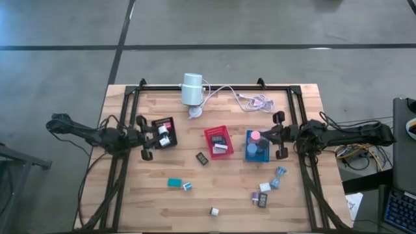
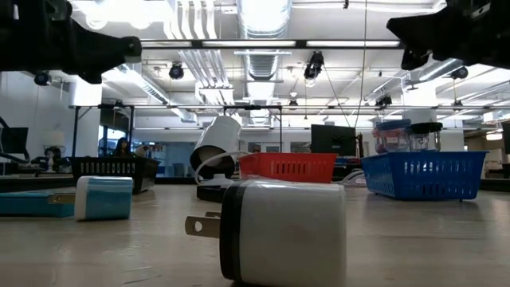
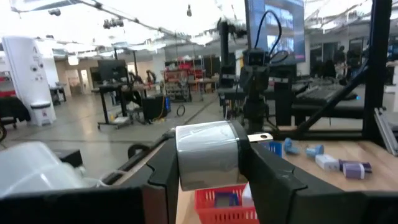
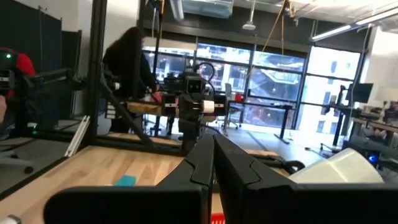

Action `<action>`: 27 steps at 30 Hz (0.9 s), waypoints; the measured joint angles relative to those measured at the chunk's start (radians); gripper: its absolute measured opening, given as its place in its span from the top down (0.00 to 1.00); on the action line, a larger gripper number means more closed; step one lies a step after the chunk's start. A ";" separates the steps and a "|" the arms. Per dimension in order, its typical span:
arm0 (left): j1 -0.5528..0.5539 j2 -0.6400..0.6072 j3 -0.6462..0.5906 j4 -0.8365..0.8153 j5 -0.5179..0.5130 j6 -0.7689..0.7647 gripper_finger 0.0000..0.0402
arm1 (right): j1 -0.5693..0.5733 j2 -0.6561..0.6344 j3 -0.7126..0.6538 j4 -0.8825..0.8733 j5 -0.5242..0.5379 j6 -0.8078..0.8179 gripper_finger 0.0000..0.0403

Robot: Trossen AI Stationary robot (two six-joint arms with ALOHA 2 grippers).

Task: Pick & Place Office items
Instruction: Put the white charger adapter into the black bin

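While left end effector [image 3: 208,163] clamps a white plug block, right end effector [image 4: 213,163] sits closed, empty.

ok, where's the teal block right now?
High view: teal block lies on the table's left-front area, beside a small white-and-blue piece, below the black tray.

Cool ceiling strip lights [image 2: 263,16] are flooding the room evenly; glare is washing out the ceiling in the low view and bleaching the upper corner of the left wrist view; the white two-pronged plug block [image 2: 279,231] is looming soft and unfocused; the pale wooden slatted table [image 1: 227,201] is carrying only faint shadows; backlit windows [image 4: 273,87] are silhouetting the right wrist view's foreground.
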 joint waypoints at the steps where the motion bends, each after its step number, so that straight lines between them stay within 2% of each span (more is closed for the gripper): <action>1: 0.000 0.001 0.000 -0.008 0.000 -0.007 0.67 | 0.000 0.000 -0.003 0.000 0.000 0.000 0.98; 12: 0.000 0.001 0.000 -0.048 0.000 -0.050 0.67 | 0.000 0.000 -0.005 0.005 0.000 0.009 0.98; 16: 0.000 0.001 0.030 -0.126 -0.020 -0.090 0.67 | 0.000 0.000 -0.005 0.006 0.000 0.004 0.98; 18: 0.000 0.001 0.075 -0.196 -0.044 -0.123 0.67 | 0.000 0.000 -0.005 0.007 0.000 -0.005 0.98; 27: 0.001 0.064 0.308 -0.692 -0.114 -0.367 0.67 | 0.000 0.001 -0.005 0.007 -0.002 -0.008 0.98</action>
